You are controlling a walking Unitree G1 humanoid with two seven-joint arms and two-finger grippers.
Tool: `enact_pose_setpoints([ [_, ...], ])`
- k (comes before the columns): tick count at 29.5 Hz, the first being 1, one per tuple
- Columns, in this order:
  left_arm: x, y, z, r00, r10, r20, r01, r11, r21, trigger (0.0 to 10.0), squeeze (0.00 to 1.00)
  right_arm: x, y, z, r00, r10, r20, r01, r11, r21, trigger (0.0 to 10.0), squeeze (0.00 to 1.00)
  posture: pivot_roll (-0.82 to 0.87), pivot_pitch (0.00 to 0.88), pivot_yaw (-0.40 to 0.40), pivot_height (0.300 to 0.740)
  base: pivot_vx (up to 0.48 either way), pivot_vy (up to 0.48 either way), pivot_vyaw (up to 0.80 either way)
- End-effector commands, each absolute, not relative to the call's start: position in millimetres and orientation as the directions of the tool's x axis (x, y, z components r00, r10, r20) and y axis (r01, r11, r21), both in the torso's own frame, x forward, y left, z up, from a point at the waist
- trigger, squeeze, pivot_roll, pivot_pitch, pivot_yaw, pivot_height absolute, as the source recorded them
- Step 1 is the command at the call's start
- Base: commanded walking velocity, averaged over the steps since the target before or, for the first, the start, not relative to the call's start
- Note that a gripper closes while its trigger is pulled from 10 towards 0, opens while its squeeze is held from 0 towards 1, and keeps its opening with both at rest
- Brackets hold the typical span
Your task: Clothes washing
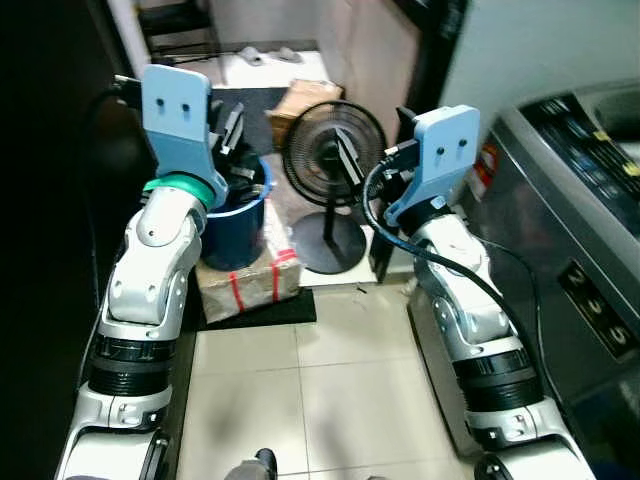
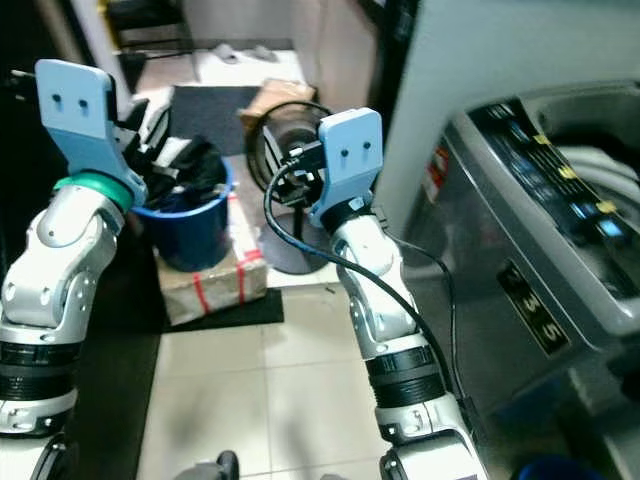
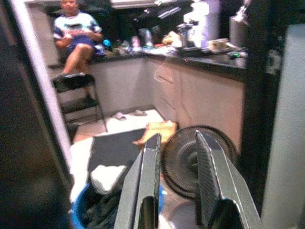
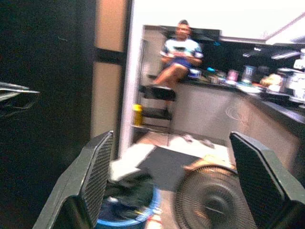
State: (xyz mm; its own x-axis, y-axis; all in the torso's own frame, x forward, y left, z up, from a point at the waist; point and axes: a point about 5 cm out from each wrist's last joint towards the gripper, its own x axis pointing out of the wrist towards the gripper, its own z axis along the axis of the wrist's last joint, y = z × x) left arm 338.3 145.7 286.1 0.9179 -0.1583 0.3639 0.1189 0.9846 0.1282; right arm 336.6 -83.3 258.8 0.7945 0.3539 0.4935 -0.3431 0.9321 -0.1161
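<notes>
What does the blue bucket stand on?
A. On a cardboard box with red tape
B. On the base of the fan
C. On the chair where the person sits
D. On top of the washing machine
A: the blue bucket, full of dark clothes, rests on a taped cardboard box on the floor, beside the black fan.

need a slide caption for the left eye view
Both arms raised over a blue bucket of dark clothes and a floor fan, with the washing machine at right.
</notes>
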Motion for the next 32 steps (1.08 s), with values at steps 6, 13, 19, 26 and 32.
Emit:
enact_pose_setpoints([
  [6, 338.5, 144.7, 283.2, 0.921, -0.158, 0.356, 0.118, 0.984, 0.132, 10.0, 0.00, 334.0, -82.1, 258.7, 0.784, 0.370, 0.499, -0.382, 0.920, -0.081, 10.0, 0.00, 0.02, 0.036, 0.019, 0.740, 0.000, 0.000, 0.33],
  [13, 339.6, 145.1, 283.7, 0.920, -0.150, 0.361, 0.110, 0.986, 0.129, 10.0, 0.00, 331.5, -80.5, 256.3, 0.776, 0.387, 0.497, -0.402, 0.912, -0.082, 10.0, 0.00, 0.01, 0.038, 0.016, 0.740, 0.448, 0.000, 0.00],
  [19, 340.0, 144.8, 284.6, 0.918, -0.151, 0.367, 0.111, 0.986, 0.128, 10.0, 0.00, 331.8, -80.9, 255.2, 0.778, 0.388, 0.493, -0.400, 0.912, -0.086, 10.0, 0.00, 0.01, 0.038, 0.015, 0.740, 0.450, 0.000, 0.00],
  [26, 340.0, 145.4, 285.5, 0.917, -0.148, 0.371, 0.107, 0.986, 0.129, 10.0, 0.00, 333.1, -82.3, 253.5, 0.785, 0.385, 0.485, -0.392, 0.915, -0.093, 10.0, 0.00, 0.01, 0.042, 0.015, 0.740, 0.450, 0.000, 0.07],
  [32, 339.9, 146.1, 285.3, 0.918, -0.146, 0.369, 0.104, 0.986, 0.130, 10.0, 0.00, 334.5, -83.7, 251.1, 0.798, 0.375, 0.472, -0.376, 0.922, -0.096, 10.0, 0.00, 0.01, 0.044, 0.016, 0.740, 0.454, 0.000, 0.78],
])
